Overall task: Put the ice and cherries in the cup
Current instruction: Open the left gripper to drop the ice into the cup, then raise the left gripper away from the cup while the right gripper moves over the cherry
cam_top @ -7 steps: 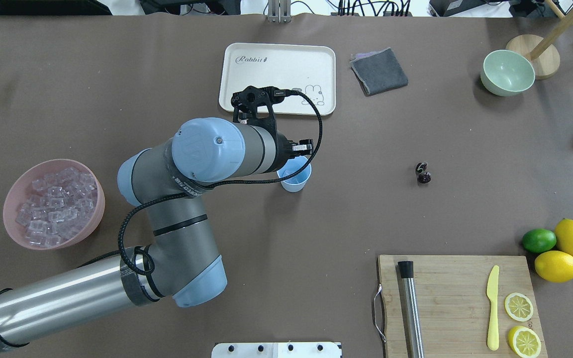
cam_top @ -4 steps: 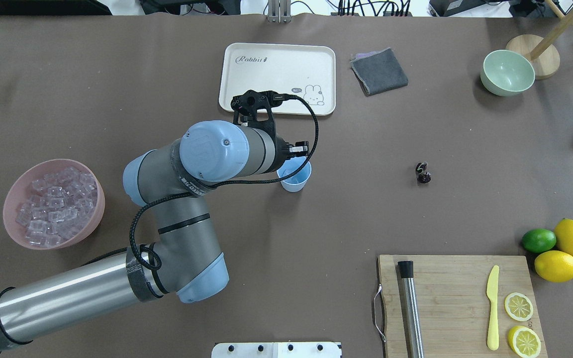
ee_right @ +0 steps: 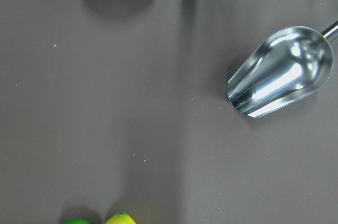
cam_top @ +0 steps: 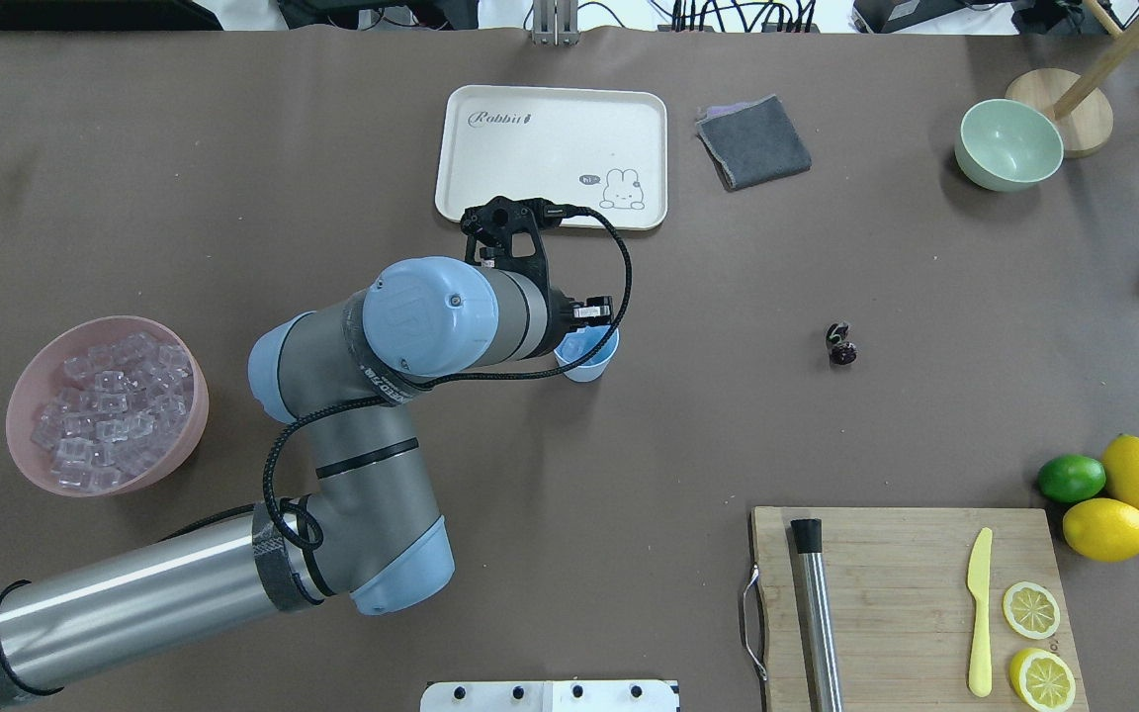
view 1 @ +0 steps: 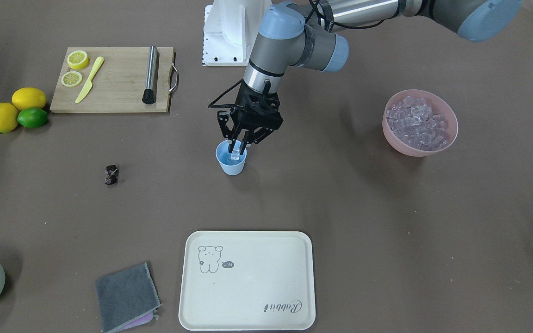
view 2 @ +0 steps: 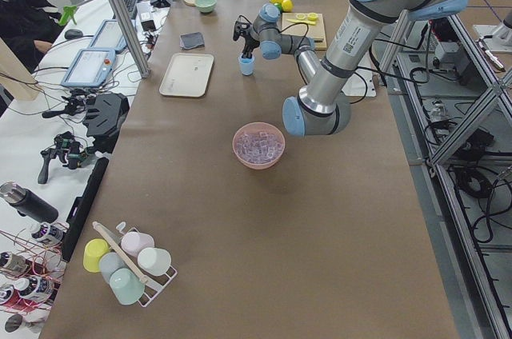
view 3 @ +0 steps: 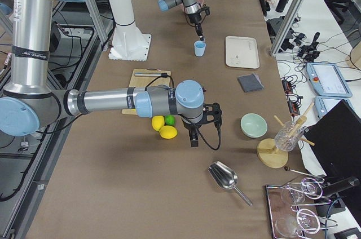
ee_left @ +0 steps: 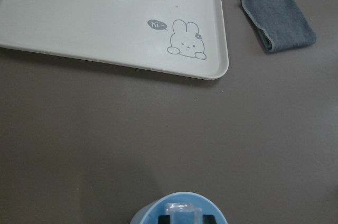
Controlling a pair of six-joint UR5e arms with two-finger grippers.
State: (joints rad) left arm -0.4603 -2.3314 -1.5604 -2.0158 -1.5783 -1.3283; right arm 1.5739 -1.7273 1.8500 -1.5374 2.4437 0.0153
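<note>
With my left gripper [view 1: 237, 149] clamped on an ice cube [view 1: 235, 156] inside the light-blue cup [view 1: 232, 167], I judge release comes next: let go, rise straight, then fetch the cherries [cam_top: 840, 343] at the cup's 3 o'clock in the overhead view.

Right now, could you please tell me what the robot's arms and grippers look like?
The left arm and right arm are silver-grey tubes with light-blue joint caps. A black cable loops around the left wrist. The left gripper and right gripper are black, with slim linked fingers.
</note>
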